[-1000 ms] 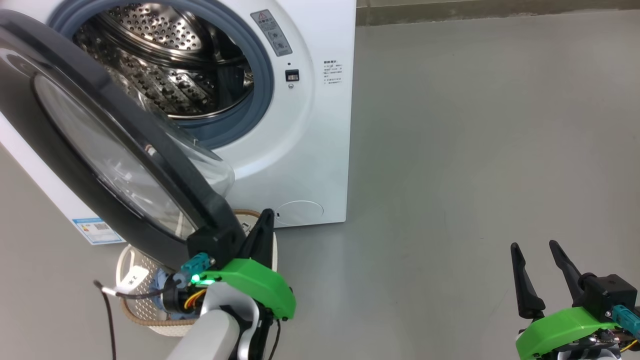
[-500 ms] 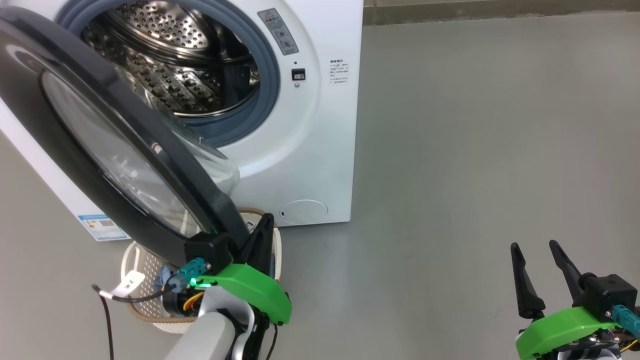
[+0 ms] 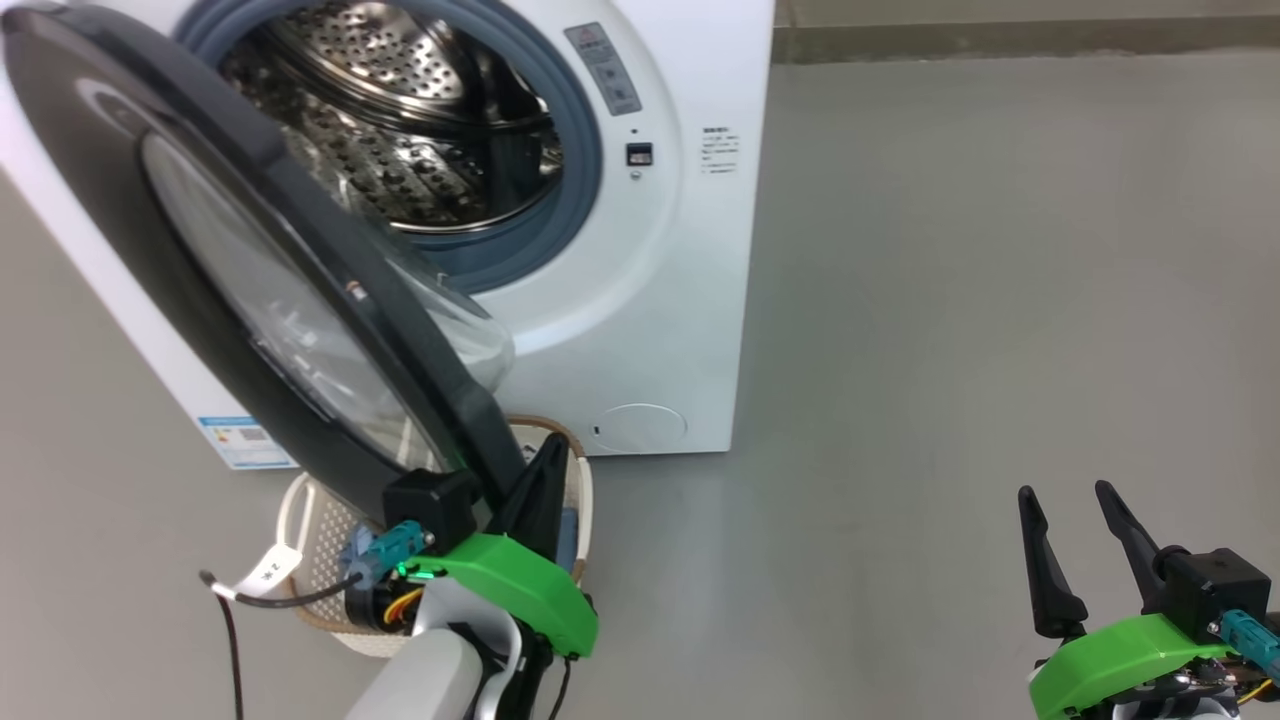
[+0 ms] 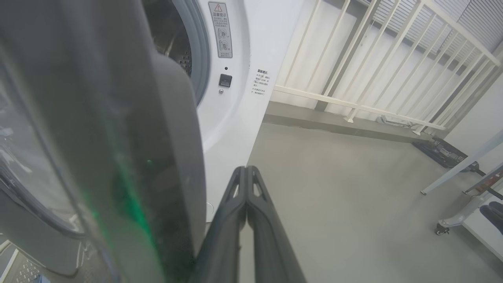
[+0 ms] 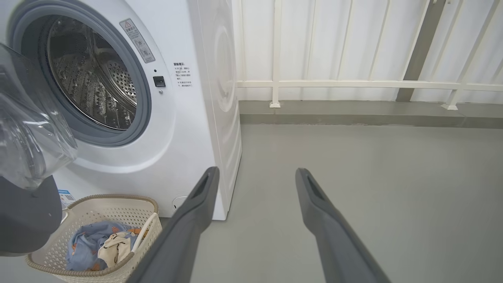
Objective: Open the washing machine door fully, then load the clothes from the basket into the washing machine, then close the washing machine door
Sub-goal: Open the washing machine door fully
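Black-rimmed door (image 3: pixel 262 285), perhaps touching left claw (image 3: pixel 550 448)

Washing machine door (image 3: pixel 250 280) swung out, steel drum exposed.
White washing machine (image 3: pixel 680 300) stands on the floor. Its black-rimmed glass door hangs over the cream basket (image 5: pixel 51 251) at its front base, which holds crumpled light blue and cream clothes (image 5: pixel 94 243).

Grey floor (image 3: pixel 950 300), washer (image 3: pixel 690 330), basket (image 5: pixel 114 212) on it

Light: bright, even | shadows: faint on floor (image 3: pixel 950 300) | glare: drum (image 3: pixel 400 130) glints | blur: washing machine door (image 4: pixel 98 137), left wrist view, green-tinted
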Controlling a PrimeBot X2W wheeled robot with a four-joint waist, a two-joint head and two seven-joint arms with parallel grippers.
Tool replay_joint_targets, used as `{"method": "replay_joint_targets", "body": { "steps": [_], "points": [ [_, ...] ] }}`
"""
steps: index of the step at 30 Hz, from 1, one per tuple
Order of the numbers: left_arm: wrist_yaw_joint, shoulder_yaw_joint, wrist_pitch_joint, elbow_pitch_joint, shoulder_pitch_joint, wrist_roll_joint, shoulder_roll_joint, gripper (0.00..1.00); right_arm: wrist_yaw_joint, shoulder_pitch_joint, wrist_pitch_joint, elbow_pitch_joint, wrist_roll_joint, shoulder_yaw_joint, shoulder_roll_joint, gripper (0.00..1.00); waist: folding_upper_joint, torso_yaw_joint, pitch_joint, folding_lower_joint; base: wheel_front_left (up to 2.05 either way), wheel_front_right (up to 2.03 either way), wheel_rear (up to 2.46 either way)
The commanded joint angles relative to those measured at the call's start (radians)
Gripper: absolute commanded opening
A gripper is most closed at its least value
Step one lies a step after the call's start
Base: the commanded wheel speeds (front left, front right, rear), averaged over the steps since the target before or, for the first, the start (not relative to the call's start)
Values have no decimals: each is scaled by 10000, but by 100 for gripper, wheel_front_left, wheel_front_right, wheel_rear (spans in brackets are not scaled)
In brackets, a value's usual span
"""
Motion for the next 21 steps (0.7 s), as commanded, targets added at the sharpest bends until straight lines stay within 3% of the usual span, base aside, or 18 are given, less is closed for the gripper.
{"method": "replay_joint_targets", "body": {
  "steps": [1, 21],
  "points": [
    [50, 346, -134, -110, -238, -90, 214, 0, 16, -199, -21, -245, 51, 298, -72, 100, -1, 194, -61, 0, 0, 0, 0],
    [91, 166, -35, -51, -18, -207, 345, 0, 16, -69, -70, -162, 148, 621, -72, 100, -1, 1967, -317, 0, 0, 0, 0]
  ]
}}
